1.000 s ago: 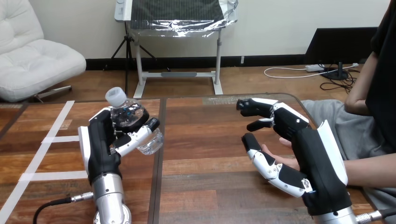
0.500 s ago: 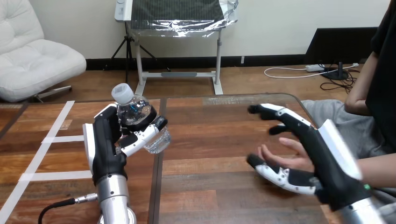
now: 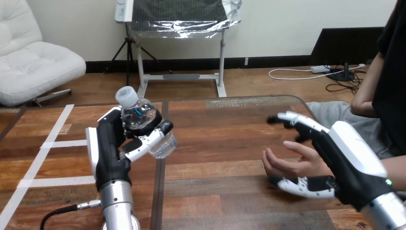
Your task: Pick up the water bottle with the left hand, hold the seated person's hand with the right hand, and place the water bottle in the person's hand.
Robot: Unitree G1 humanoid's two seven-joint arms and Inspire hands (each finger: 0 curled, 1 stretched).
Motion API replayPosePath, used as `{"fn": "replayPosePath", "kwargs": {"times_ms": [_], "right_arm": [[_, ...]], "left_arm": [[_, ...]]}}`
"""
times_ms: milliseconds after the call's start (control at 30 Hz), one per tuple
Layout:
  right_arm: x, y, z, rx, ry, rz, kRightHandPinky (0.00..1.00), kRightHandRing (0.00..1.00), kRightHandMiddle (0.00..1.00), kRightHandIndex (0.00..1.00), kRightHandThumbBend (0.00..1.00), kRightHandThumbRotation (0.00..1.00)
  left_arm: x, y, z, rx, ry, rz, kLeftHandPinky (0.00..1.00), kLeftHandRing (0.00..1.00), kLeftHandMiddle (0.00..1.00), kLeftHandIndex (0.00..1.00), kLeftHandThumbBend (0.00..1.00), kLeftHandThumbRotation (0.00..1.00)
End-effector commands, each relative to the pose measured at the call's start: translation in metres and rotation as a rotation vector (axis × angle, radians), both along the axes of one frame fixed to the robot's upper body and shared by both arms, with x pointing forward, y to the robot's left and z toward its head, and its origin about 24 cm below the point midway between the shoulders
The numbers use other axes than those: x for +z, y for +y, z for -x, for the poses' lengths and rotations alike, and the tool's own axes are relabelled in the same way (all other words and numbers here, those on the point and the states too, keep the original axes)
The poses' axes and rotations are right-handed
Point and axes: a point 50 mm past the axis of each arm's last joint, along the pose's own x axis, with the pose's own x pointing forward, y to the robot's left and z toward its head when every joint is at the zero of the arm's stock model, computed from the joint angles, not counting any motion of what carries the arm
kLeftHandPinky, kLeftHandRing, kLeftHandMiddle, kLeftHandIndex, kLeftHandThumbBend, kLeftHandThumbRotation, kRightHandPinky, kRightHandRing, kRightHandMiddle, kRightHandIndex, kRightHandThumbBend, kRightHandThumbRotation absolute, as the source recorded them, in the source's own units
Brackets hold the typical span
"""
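Observation:
A clear water bottle (image 3: pixel 145 123) with a white cap is held tilted above the table's left half, with my left hand (image 3: pixel 111 149) shut on it, fingers and thumb curled round its body. At the right, the person's hand (image 3: pixel 287 164) lies palm up over the table, fingers slightly curled. My right hand (image 3: pixel 348 160) is around it from the right: its fingers (image 3: pixel 300 123) reach straight out above the palm without touching it, and its thumb (image 3: pixel 299 185) lies under the person's hand. The bottle is well left of the person's hand.
White tape lines (image 3: pixel 52 143) cross the wooden table (image 3: pixel 215 143) at the left. A dark seam (image 3: pixel 160 182) runs down the table beside my left arm. The person's forearm (image 3: pixel 395 167) comes in from the right edge.
My left hand carried the bottle a little right and up. My right hand slid right and its fingers straightened from a curl, uncovering more of the person's palm.

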Motion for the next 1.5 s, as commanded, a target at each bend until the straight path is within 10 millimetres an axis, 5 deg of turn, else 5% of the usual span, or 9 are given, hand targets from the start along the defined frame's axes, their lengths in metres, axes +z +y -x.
{"fn": "replayPosePath", "kwargs": {"times_ms": [0,1467], "right_arm": [[0.029,-0.012,-0.017,-0.015,-0.072,0.115,0.69,0.82,0.87,0.81,0.77,0.03],[0.029,-0.058,-0.040,-0.230,0.107,0.386,0.79,0.88,0.88,0.83,0.84,0.00]], "left_arm": [[0.029,-0.006,-0.010,-0.032,-0.125,-0.023,0.40,0.42,0.45,0.47,0.68,0.00],[0.030,-0.008,-0.006,-0.058,-0.150,-0.014,0.40,0.42,0.45,0.47,0.69,0.00]]}}
